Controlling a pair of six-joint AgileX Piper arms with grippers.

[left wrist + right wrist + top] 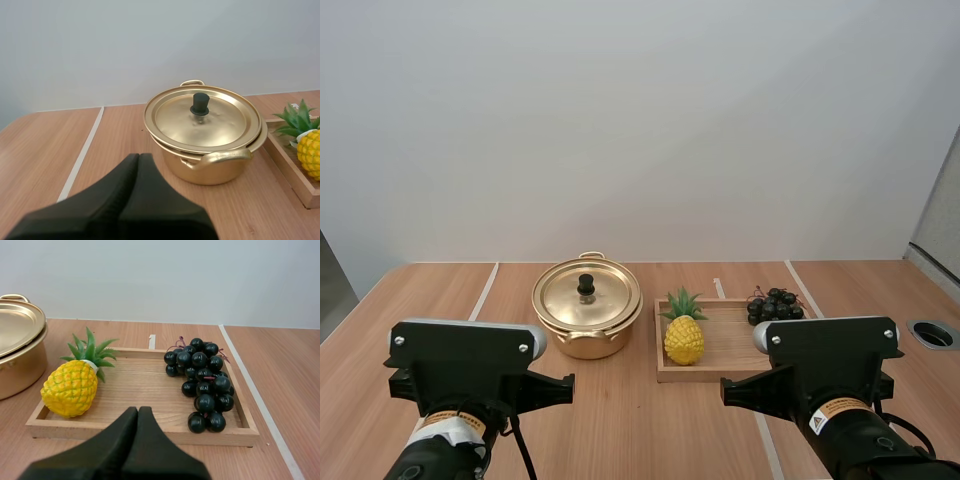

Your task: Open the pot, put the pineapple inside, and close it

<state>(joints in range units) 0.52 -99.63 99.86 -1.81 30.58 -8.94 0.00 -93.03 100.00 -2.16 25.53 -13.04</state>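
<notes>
A gold pot stands on the table with its lid on, a black knob at the lid's centre. To its right a wooden tray holds a yellow pineapple with green leaves, lying at the tray's left end. My left gripper is shut, short of the pot. My right gripper is shut in front of the tray's near rim.
A bunch of dark grapes lies at the right end of the tray. White lines cross the wooden table. A round hole sits near the table's right edge.
</notes>
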